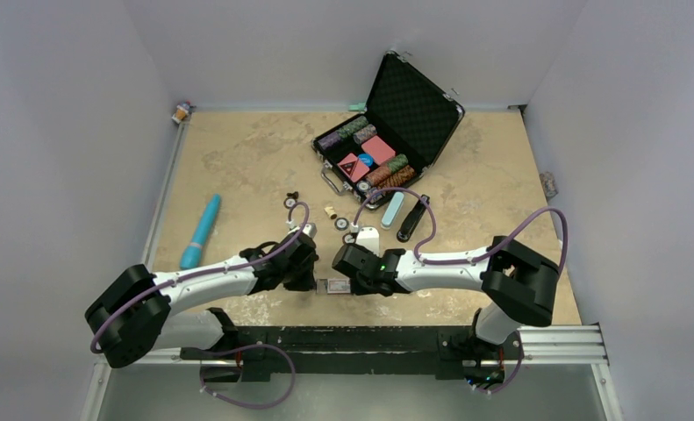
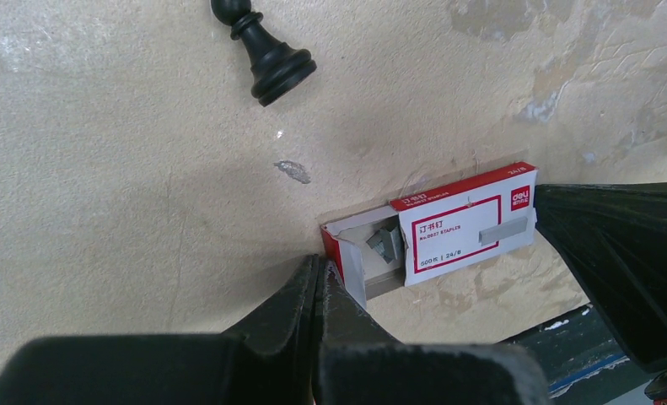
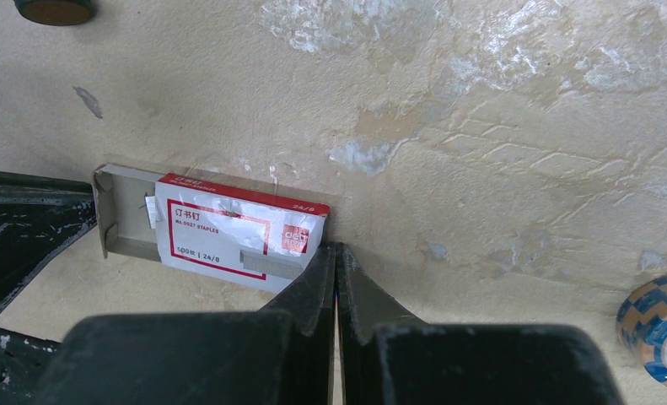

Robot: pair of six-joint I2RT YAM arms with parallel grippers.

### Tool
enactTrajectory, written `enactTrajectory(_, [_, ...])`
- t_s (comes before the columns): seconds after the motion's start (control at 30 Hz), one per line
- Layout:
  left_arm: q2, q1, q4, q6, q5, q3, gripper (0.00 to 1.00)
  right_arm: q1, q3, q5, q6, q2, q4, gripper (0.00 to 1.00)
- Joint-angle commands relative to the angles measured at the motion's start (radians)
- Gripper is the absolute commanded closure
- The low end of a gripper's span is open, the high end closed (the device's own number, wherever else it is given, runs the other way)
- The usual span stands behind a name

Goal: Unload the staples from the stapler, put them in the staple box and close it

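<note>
The slim black stapler (image 1: 411, 218) lies on the table right of centre, beside a pale teal case (image 1: 392, 210), well away from both grippers. A small red-and-white staple box (image 1: 336, 286) (image 2: 460, 224) (image 3: 233, 228) lies between the grippers near the front edge. Its drawer is slid partly out toward the left gripper, and grey staples (image 2: 388, 243) lie inside. My left gripper (image 1: 315, 282) (image 2: 320, 270) is shut, its tips at the drawer's open end. My right gripper (image 1: 347, 281) (image 3: 336, 251) is shut, its tips against the box's other end. Neither holds anything.
An open black poker case (image 1: 387, 132) with chips stands at the back. A long teal tube (image 1: 201, 231) lies at the left. Chess pieces, such as a black pawn (image 2: 266, 55), and loose chips (image 3: 654, 316) lie around the middle. The table's front edge (image 2: 583, 354) is close.
</note>
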Motion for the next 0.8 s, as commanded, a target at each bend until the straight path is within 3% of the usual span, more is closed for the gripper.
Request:
enactTrajectory(0.0, [-0.007, 0.005, -0.003, -0.004, -0.001, -0.029, 1.00, -0.007, -0.006, -0.005, -0.010, 0.027, 0.023, 1.00])
enactTrajectory(0.77, [-0.041, 0.006, -0.017, 0.005, -0.023, -0.047, 1.00, -0.004, -0.001, -0.018, -0.023, 0.042, 0.055, 1.00])
